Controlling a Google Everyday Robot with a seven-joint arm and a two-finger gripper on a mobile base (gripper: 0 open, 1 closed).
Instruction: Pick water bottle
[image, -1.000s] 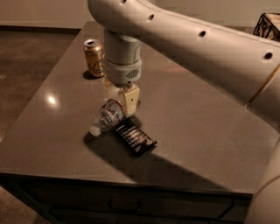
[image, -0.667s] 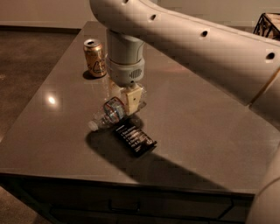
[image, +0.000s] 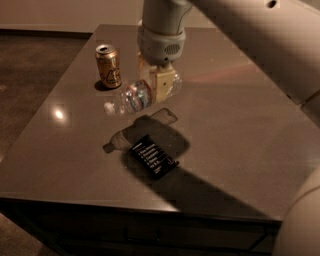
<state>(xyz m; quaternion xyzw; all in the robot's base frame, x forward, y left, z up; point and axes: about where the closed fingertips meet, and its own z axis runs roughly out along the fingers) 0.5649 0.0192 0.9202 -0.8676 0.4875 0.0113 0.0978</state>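
— What do we have in the camera view?

— The gripper (image: 156, 91) hangs over the middle of the table (image: 240, 150), wrist pointing down. Its fingers (image: 165, 84) are clamped on the bottle (image: 134, 98).

— Where on the bottle do we see them?

— Around the body, toward the base end. The bottle lies nearly level, with its white cap (image: 109, 106) to the left and a little lower. It is clear of the table: its shadow (image: 145, 132) falls apart from it, nearer us.

— And the rest?

— The can (image: 108, 66) stands upright just left of the bottle (not touching, as far as we can tell). The wrapper (image: 153, 156) lies flat nearer us, at the edge of that shadow.
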